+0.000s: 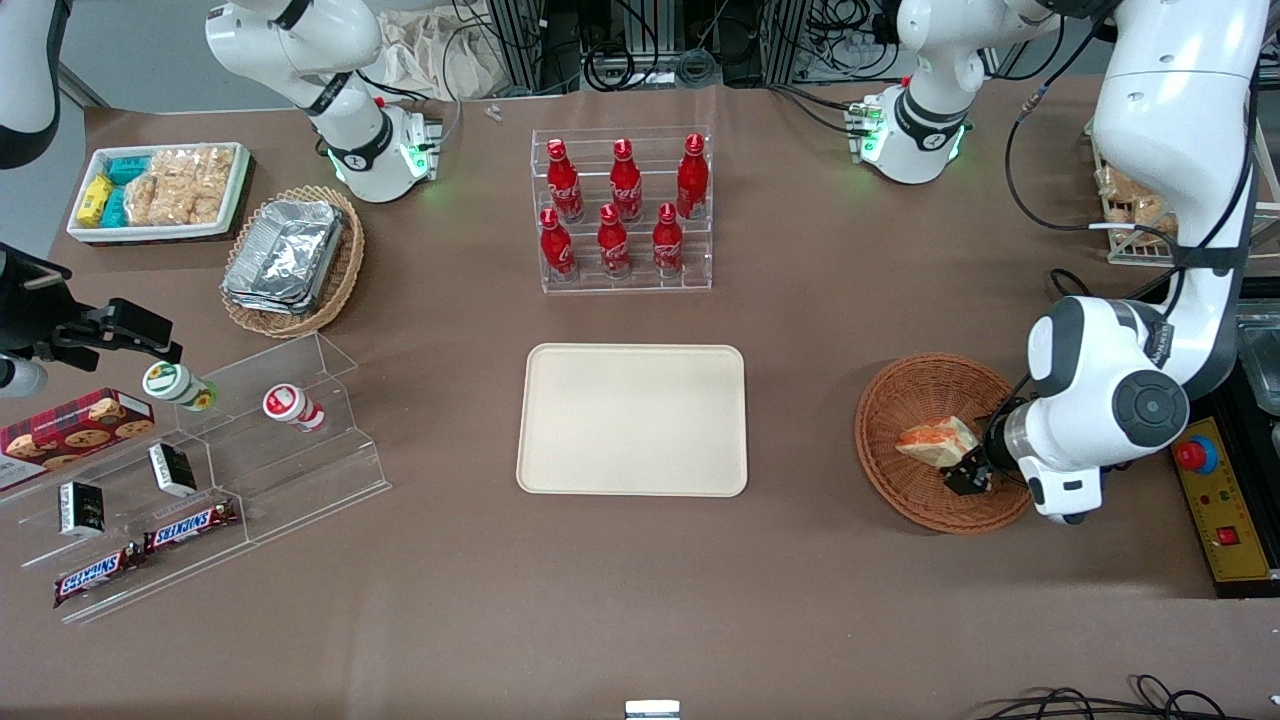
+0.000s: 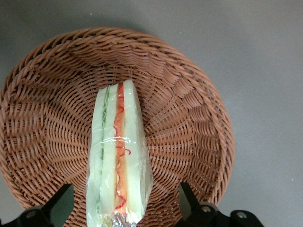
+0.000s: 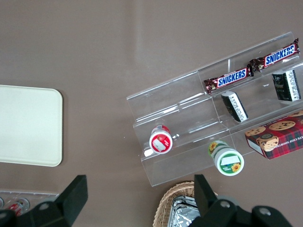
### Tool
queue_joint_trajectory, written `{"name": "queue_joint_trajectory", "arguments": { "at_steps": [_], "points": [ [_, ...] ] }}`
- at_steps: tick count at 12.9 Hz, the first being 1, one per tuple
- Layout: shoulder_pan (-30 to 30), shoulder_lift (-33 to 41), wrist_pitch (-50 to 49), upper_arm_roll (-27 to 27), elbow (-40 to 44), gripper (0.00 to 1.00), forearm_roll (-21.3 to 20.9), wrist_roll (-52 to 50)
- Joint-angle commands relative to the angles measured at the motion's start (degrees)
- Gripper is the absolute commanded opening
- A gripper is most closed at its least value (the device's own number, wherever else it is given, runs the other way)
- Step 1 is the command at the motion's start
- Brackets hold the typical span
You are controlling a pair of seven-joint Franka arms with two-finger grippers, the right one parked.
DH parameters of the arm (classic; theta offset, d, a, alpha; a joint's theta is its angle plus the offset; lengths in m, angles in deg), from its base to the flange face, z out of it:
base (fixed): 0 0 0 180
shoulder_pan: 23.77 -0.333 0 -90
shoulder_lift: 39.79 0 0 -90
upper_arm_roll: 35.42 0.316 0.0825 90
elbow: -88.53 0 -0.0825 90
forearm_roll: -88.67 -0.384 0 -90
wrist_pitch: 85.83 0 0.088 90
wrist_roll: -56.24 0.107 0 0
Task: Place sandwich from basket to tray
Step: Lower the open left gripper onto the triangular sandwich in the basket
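Brown cloth covers the counter (image 1: 800, 560) where the work goes on. Above the basket (image 1: 905, 400), the pincer (image 2: 123, 208) sits wide open, one finger (image 2: 57, 201) on each side of the sandwich (image 2: 118, 156). The sandwich stands on its edge in the middle of the basket, in shiny wrap. I think the fingers are not touching it yet, but it is hard to tell. A good grab means squeezing softly on the flat bread sides, then lifting straight up over the rim. The tray (image 1: 632, 420) waits well apart, toward the middle of the counter.
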Motion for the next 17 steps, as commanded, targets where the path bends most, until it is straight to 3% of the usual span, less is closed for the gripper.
{"name": "queue_joint_trajectory", "arguments": {
  "at_steps": [1, 11, 12, 14, 15, 17],
  "points": [
    [-0.2, 0.6, 1.9, 0.1, -2.2, 1.00, -1.2, -1.7],
    [-0.1, -2.3, 6.6, 0.1, -3.8, 0.99, -2.3, -1.8],
    [-0.1, -2.5, 7.2, 0.1, -3.6, 0.84, -2.3, -1.9],
    [0.0, -2.8, 7.8, 0.1, -3.1, 0.27, -2.3, -5.0],
    [0.1, -2.8, 8.9, 0.1, -2.8, 0.05, -2.3, -5.9],
    [0.4, -2.9, 8.9, 0.1, -1.6, 0.00, -2.3, -6.8]
  ]
}}
